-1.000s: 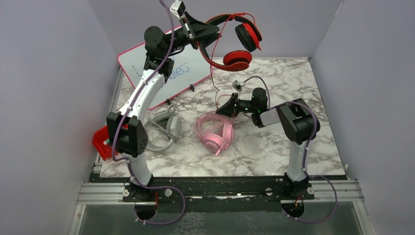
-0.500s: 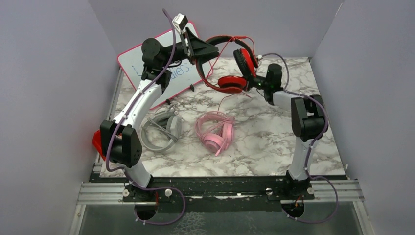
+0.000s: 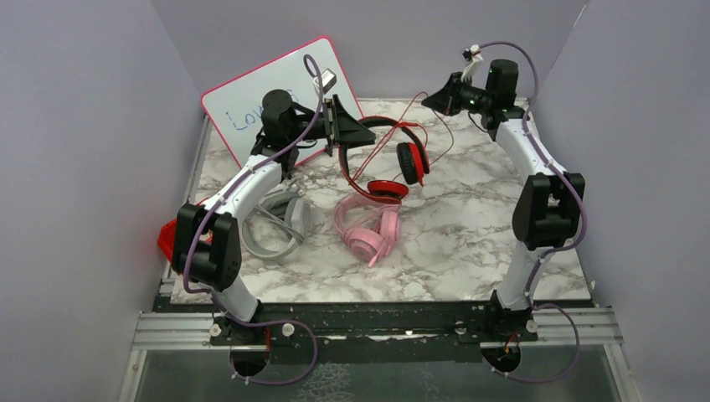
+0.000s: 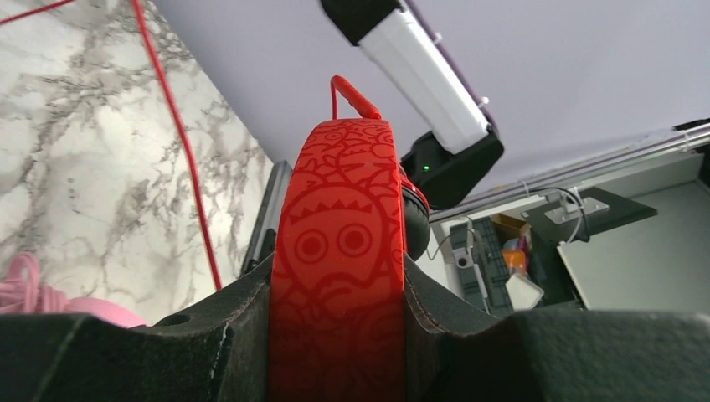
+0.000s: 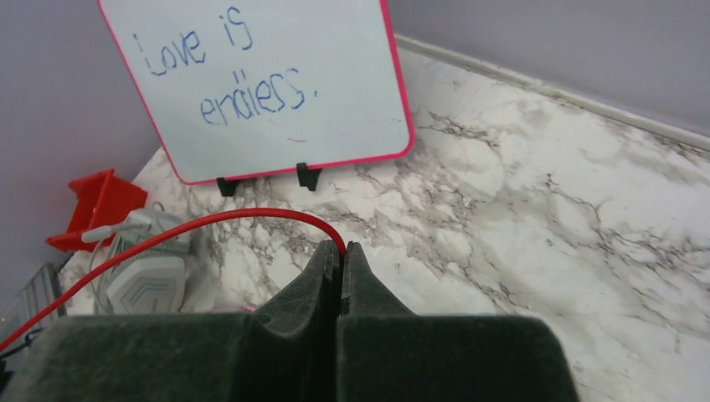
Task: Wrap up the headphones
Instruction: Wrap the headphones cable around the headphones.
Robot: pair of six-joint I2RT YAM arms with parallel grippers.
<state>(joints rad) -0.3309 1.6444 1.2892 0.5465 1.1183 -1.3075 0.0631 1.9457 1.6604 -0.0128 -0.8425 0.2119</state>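
My left gripper (image 3: 362,132) is shut on the headband of the red-and-black headphones (image 3: 400,159) and holds them above the table's middle back. The patterned red band (image 4: 339,268) fills the gap between its jaws in the left wrist view. My right gripper (image 3: 432,99) is raised at the back right and shut on the thin red cable (image 3: 431,124), which arcs away from its tips (image 5: 339,248) toward the left. The pink headphones (image 3: 366,224) lie on the marble table (image 3: 469,234) with their cable bundled. The grey/white headphones (image 3: 280,219) lie left of them, by my left arm.
A whiteboard with a pink rim (image 3: 251,109) leans against the back wall at the left, with blue writing on it (image 5: 251,84). A red bin (image 3: 173,237) sits at the table's left edge. Grey walls close in the left, back and right.
My left gripper has lowered the red headphones toward the table. My right gripper has risen from near the pink pair to the back right, pulling the red cable out with it.
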